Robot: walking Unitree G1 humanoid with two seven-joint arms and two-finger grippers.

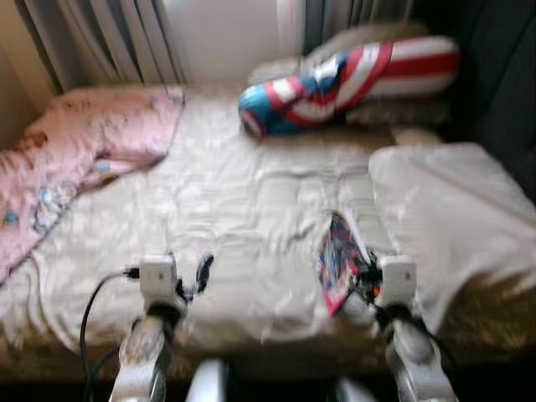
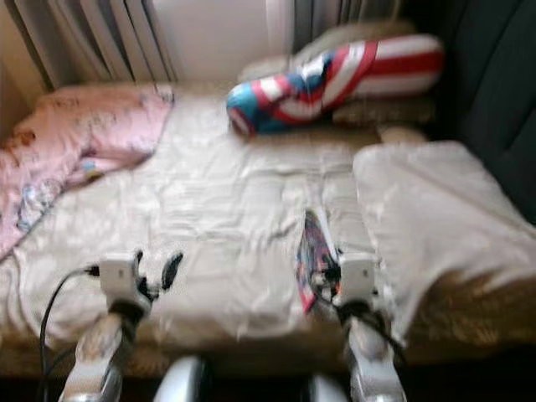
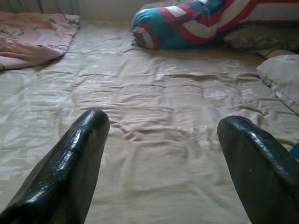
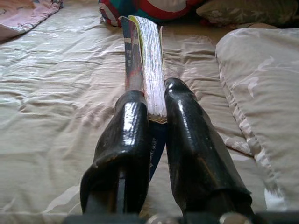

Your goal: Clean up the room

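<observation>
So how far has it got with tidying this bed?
Hard to call much done. In hand: the right tool is clamped on a colourful book, held on edge above the cream bedsheet. The left tool is open with nothing in it. Left, by the look of it: putting the book away, and perhaps straightening the crumpled pink blanket and the striped bolster.

Bed (image 1: 243,209) with wrinkled cream sheet. Pink blanket (image 1: 75,151) bunched at left. Striped red-white-blue bolster (image 1: 343,79) near headboard end. Pale pillow (image 1: 452,209) at right. Grey curtains (image 1: 100,38) behind.
</observation>
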